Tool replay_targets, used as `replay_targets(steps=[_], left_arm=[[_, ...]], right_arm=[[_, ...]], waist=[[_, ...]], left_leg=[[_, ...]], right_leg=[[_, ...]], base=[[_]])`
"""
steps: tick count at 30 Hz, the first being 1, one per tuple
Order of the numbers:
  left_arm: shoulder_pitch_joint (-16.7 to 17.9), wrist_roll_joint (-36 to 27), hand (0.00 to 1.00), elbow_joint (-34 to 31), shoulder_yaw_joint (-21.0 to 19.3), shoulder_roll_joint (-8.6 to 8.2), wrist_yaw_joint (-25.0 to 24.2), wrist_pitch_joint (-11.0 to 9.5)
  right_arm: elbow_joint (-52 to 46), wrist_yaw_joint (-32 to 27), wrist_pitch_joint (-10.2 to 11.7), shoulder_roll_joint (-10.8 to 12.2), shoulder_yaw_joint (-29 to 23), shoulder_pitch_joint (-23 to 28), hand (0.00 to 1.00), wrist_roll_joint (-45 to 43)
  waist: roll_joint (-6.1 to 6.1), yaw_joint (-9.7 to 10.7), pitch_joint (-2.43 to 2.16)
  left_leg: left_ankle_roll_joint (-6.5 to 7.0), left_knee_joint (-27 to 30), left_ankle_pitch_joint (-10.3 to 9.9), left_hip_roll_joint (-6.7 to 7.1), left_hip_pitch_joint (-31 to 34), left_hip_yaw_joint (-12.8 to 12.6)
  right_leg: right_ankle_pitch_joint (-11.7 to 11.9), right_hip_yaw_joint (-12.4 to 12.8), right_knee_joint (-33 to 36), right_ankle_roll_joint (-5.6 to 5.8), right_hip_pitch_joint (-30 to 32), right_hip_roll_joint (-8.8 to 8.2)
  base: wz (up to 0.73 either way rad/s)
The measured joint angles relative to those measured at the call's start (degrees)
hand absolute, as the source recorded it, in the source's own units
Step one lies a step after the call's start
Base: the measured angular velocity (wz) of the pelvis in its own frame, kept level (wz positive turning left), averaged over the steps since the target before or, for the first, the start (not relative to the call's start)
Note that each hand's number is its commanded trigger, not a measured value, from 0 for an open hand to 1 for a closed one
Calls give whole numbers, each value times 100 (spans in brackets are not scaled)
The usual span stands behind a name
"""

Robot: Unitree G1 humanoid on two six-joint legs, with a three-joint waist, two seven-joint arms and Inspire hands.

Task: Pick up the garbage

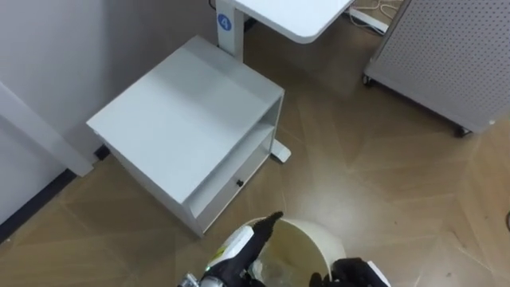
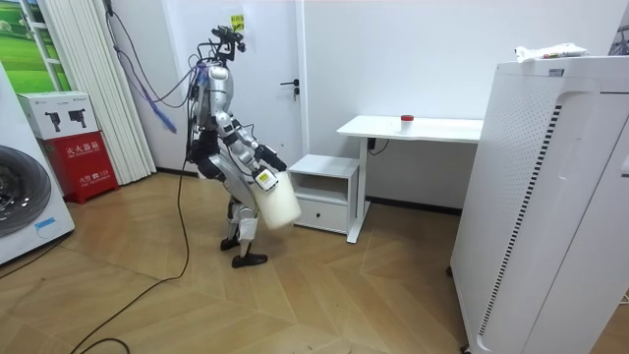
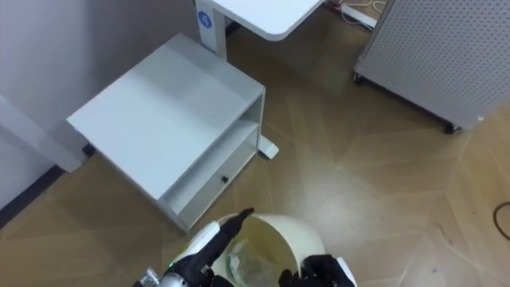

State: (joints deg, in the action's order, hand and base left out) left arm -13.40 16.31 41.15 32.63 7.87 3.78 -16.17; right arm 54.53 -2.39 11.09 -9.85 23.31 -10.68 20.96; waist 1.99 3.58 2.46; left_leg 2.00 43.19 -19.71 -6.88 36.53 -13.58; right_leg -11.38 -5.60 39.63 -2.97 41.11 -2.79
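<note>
Garbage (image 3: pixel 241 263), a pale crumpled scrap as far as I can tell, lies inside the cream bin (image 3: pixel 299 235) that I hold low in front of me. My left robot hand (image 1: pixel 259 231) is open over the bin's mouth, letting the garbage go. My right robot hand (image 1: pixel 351 271) is at the other side, and I cannot tell its fingers. I stand by the white cabinet (image 1: pixel 187 112) beside the bench (image 1: pixel 291 16). I judge this the dropping step; next I need to draw my left hand away and keep hold of the bin with my right.
</note>
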Motion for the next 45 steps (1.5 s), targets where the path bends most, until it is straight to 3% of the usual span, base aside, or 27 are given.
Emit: replay_targets(steps=[4,10,17,19,20,23,24,25,27,28,31,38,41,43,45], left_arm=[[20,-2,0,-145,-115,-34,-206,-5],[48,-106,0,-762,-274,76,-258,-54],[207,-326,0,-1590,-654,101,-153,-183],[581,-328,0,-2161,-1043,106,-151,-222],[665,-329,0,-2272,-1167,106,-148,-233],[985,-330,0,-2680,-1768,134,-12,-260],[1120,-319,0,-2869,-1909,156,58,-260],[1208,-327,0,-3043,-2005,176,87,-260],[1338,-340,0,-3369,-2192,180,196,-270],[1440,-340,0,-3537,-2322,164,311,-295],[1511,-349,0,-3619,-2422,181,538,-301],[1520,-350,0,-3733,-2626,172,1137,-300],[1519,-441,0,-3910,-2704,181,1251,-301],[1520,-505,0,-4014,-2797,185,1357,-318],[1524,-715,0,-4013,-2856,200,1363,-318]], right_arm=[[231,270,-7,8,-175,-51,100,-172],[282,384,-12,-8,-469,-16,100,-348],[-32,249,-13,-94,-767,322,100,-419],[-436,251,-14,-123,-916,551,100,-505],[-515,258,-14,-126,-921,566,100,-505],[-1002,274,-12,-121,-981,693,100,-502],[-1143,314,-10,-119,-1082,805,100,-509],[-1254,326,1,-124,-1182,965,100,-526],[-1271,336,8,-119,-1233,1106,100,-546],[-1270,381,6,-118,-1249,1148,100,-548],[-1239,386,2,-122,-1349,1185,100,-550],[-1216,444,-44,-128,-1411,1338,100,-669],[-1229,460,-42,-128,-1416,1337,100,-715],[-1236,509,-42,-126,-1415,1340,100,-832],[-1239,511,-40,-126,-1416,1339,100,-893]], waist=[[-14,-165,11],[-43,-139,17],[-139,-82,-40],[-144,-241,-73],[-155,-261,-80],[-168,-237,-122],[-178,-223,-175],[-194,-204,-217],[-166,-215,-250],[-155,-235,-257],[-161,-218,-255],[-89,-196,-231],[-27,-196,-193],[54,-223,-170],[125,-230,-167]], left_leg=[[-22,-190,-61,-133,-550,-233],[-13,-636,-59,-156,-1224,-517],[3,-1173,-68,-34,-1937,-731],[-15,-1424,-79,39,-2366,-966],[-23,-1483,-84,62,-2457,-938],[-27,-1637,-96,217,-2783,-535],[-27,-1715,-96,241,-2925,-498],[-27,-1811,-96,246,-3092,-514],[-28,-2052,-95,250,-3388,-679],[-31,-2185,-93,241,-3571,-750],[-31,-2376,-92,272,-3821,-848],[-52,-2563,-71,260,-4135,-1011],[-100,-2525,-95,222,-4132,-1035],[-199,-2270,-200,136,-4134,-1135],[-221,-1731,-218,45,-4023,-1127]], right_leg=[[132,257,-327,40,-458,223],[341,533,-846,132,-1014,367],[404,658,-1295,234,-1595,402],[428,509,-1383,205,-1780,371],[446,480,-1399,189,-1830,370],[485,354,-1477,146,-2044,364],[497,330,-1539,149,-2157,377],[509,268,-1635,157,-2311,380],[519,138,-1704,149,-2490,376],[541,-103,-1715,111,-2574,329],[559,-604,-1700,59,-2733,186],[535,-599,-1693,27,-2918,236],[447,-659,-1661,-44,-2907,257],[219,-913,-1433,-145,-2898,222],[95,-941,-1333,-206,-2912,202]], base=[[-39],[-31],[-19],[-69],[-86],[-69],[-39],[-28],[-28],[-39],[-24],[-9],[-5],[-9],[-11]])
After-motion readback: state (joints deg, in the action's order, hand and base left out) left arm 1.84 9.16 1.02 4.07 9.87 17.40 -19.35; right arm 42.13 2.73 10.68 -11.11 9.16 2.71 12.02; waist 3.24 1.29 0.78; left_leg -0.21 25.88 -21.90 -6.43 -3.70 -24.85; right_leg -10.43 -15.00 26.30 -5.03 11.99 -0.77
